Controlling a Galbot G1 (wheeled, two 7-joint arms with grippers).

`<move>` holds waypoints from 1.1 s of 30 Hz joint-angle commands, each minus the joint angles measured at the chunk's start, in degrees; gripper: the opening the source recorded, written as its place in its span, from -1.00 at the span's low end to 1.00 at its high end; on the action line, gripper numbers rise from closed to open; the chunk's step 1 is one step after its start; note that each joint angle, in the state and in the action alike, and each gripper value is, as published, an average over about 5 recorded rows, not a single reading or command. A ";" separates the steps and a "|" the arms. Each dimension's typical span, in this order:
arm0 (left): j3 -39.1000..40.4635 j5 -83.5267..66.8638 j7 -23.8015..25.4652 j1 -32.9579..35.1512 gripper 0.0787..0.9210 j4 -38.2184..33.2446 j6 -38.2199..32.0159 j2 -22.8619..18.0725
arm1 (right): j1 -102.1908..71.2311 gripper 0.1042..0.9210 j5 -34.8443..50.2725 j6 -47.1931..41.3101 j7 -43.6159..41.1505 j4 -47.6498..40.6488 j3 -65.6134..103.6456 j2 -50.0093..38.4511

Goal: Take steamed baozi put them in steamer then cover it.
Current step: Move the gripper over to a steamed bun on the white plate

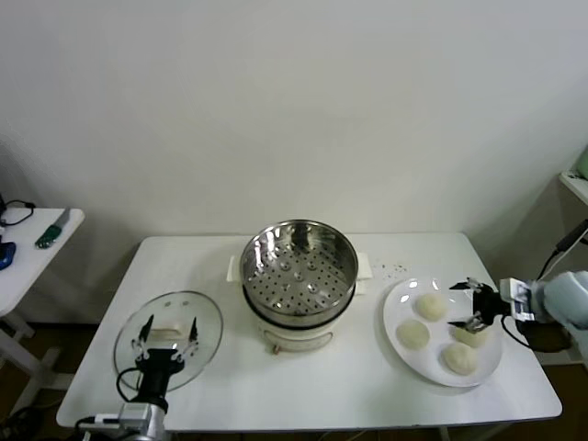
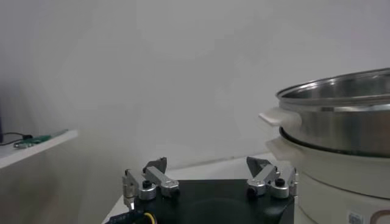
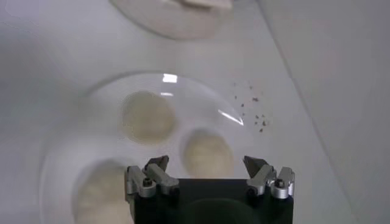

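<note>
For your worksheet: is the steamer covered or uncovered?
Uncovered: the steamer shows its bare perforated tray, and the cover lies beside it.

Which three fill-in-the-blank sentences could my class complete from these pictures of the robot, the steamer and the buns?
1. The number of baozi lying on the white plate is ____.
2. The glass cover lies on the table to the steamer's ____ side, going by the robot's own sides.
3. The right gripper hangs open above the ____.
4. The left gripper, open, is over the ____.

Missing words: four; left; plate; cover
</note>
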 commanded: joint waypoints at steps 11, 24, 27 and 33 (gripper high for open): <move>-0.97 -0.26 -0.41 0.26 0.77 -0.09 0.60 -0.09 | 31.02 0.76 -3.67 0.94 -5.74 -21.45 -39.22 14.82; -1.41 -0.38 -0.43 0.31 0.77 0.22 0.59 0.04 | 28.76 0.76 -5.19 1.52 -5.18 -26.18 -38.62 20.64; -1.53 -0.38 -0.44 0.32 0.77 0.21 0.61 0.08 | 28.59 0.76 -5.35 1.75 -5.25 -26.46 -38.93 20.72; -1.70 -0.43 -0.48 0.31 0.77 0.11 0.63 0.18 | 28.36 0.75 -5.89 2.43 -5.19 -27.32 -38.52 21.04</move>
